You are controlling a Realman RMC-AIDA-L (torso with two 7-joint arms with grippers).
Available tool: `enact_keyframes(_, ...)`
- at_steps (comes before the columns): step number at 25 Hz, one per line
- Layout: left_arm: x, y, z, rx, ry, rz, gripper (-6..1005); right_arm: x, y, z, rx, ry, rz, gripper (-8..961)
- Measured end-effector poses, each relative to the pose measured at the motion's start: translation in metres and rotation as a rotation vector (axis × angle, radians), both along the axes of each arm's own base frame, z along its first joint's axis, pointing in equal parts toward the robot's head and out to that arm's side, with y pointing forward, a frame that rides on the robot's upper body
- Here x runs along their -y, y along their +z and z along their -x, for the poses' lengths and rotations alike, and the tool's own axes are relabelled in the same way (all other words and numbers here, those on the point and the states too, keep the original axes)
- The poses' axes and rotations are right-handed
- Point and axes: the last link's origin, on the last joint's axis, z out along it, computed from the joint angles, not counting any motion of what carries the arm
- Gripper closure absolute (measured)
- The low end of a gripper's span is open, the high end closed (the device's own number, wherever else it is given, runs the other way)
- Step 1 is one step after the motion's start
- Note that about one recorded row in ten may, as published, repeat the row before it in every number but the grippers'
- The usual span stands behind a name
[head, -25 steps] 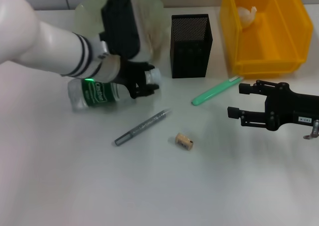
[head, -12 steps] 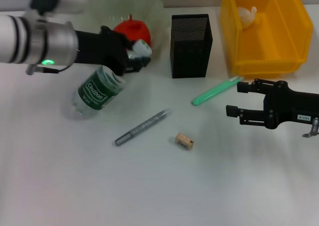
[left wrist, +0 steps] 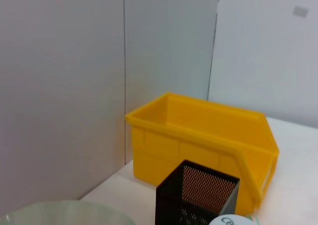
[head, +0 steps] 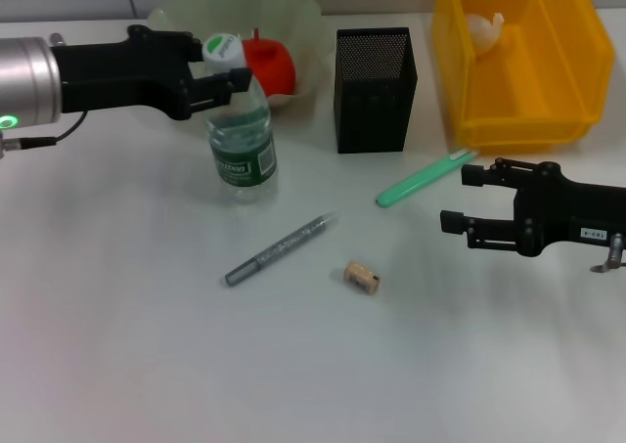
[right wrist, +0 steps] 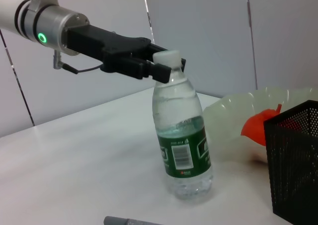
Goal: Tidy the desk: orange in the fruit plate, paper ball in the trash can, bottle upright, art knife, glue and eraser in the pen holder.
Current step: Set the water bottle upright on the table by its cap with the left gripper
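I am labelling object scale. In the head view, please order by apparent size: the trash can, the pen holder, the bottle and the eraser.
1. trash can, clearly the largest.
2. and 3. pen holder and bottle: they look alike in size, so I leave them unranked.
4. eraser, the smallest.

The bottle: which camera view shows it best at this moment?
The right wrist view: the bottle appears whole from the side, upright on the table, with the left end effector at its cap. The head view shows it from above, near the fruit plate. The left wrist view shows only its cap edge.
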Motion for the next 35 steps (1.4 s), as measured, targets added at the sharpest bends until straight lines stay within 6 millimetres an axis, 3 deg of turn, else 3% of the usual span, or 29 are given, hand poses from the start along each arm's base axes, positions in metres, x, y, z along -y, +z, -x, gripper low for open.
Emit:
enact_keyframes(11, 0.014, 0.02, 0.011, 0.112, -0.012, -0.049, 555, 0.002, -0.001, 0.0, -0.005, -0.001, 0.006, 188)
enact_keyframes(35, 0.025, 0.033, 0.021, 0.156, -0.025, -0.074, 554, 0.003, -0.001, 0.002, -0.014, 0.011, 0.015, 189)
